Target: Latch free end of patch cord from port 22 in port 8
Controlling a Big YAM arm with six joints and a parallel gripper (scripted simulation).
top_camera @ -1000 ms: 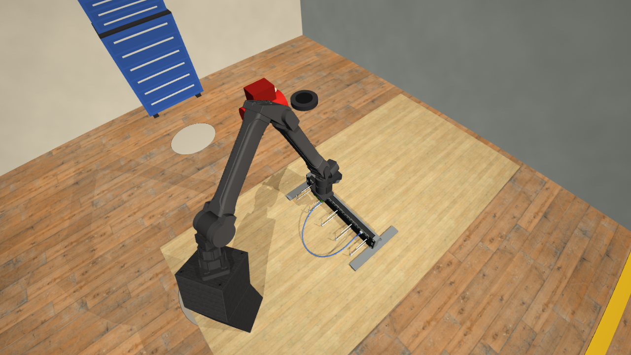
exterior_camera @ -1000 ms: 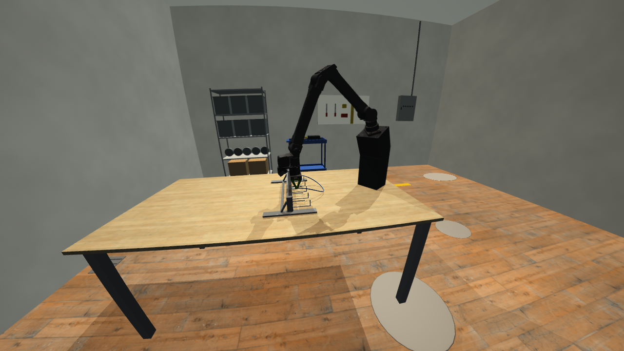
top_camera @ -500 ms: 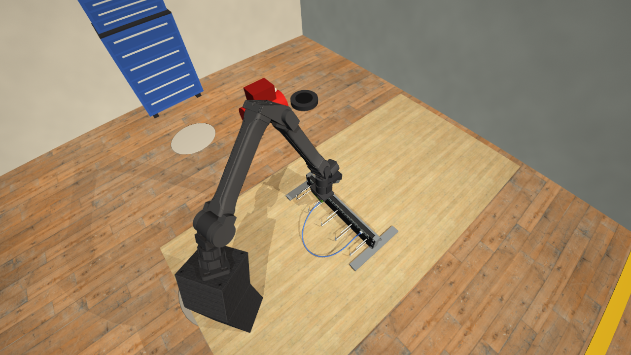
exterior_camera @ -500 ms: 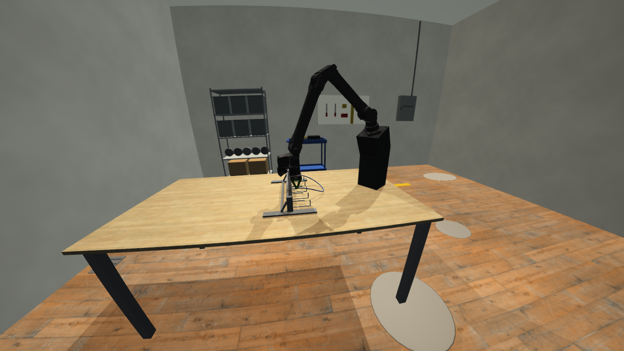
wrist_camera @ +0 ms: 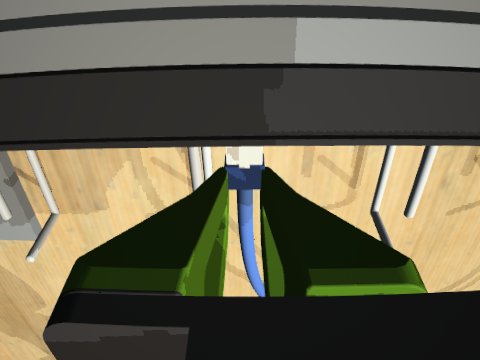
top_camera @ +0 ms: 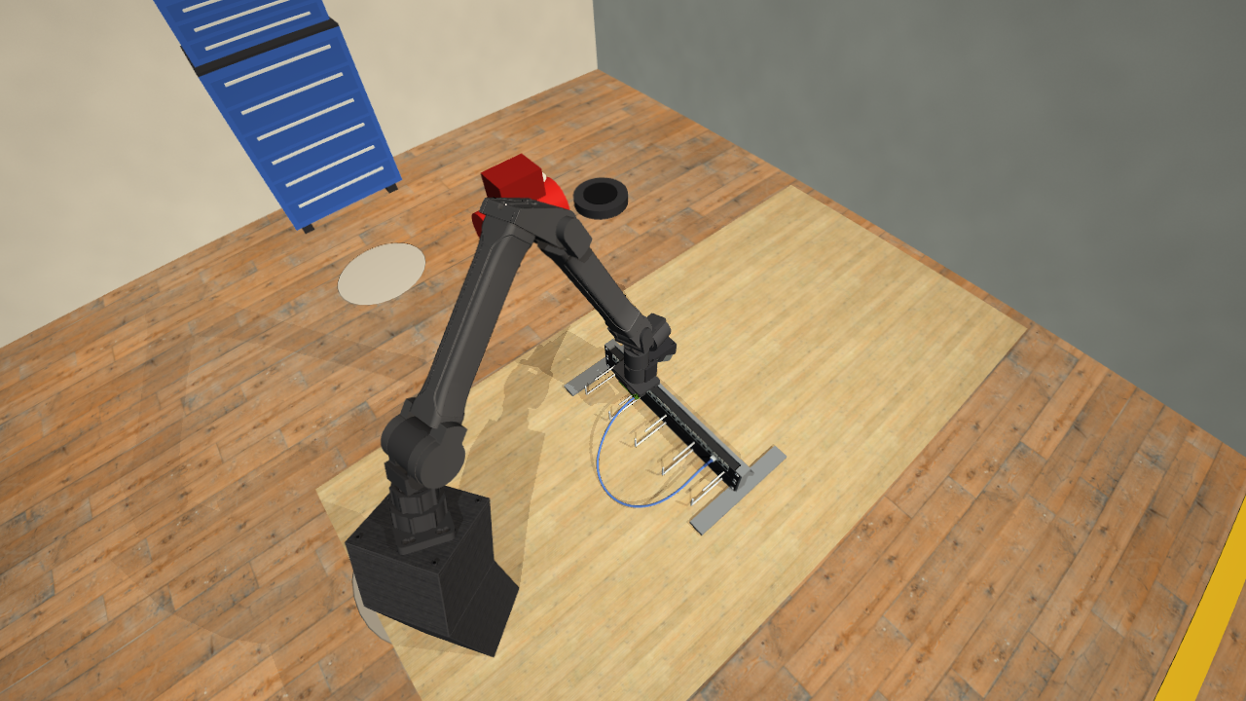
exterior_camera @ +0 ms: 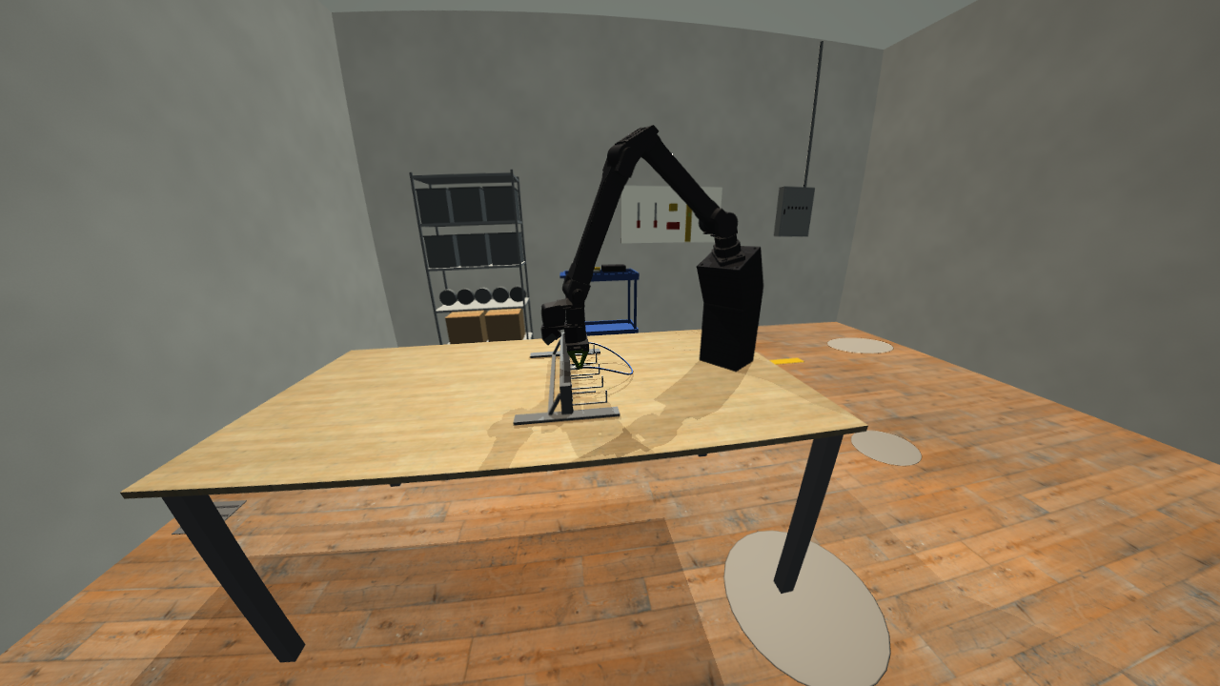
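Gripper (top_camera: 635,396) (exterior_camera: 578,367) (wrist_camera: 244,181): green fingers closed on the plug's blue boot (wrist_camera: 244,178). Plug's pale body (wrist_camera: 244,156) at the panel face (top_camera: 689,433) (wrist_camera: 240,107), its tip hidden under the edge; latching cannot be told. Cord (top_camera: 598,461) (exterior_camera: 629,365) (wrist_camera: 246,225) bows out in a loop to its other end, toward the panel's far end. Likely light, springy; boot probably grippy, latch tab the fragile part. Best hold: boot sides, square, off the cord. Rack (top_camera: 738,499) (exterior_camera: 566,417) stands loose on pale wood table (top_camera: 871,287) (exterior_camera: 341,426); hard push might slide it. Room: grey walls, plank floor.
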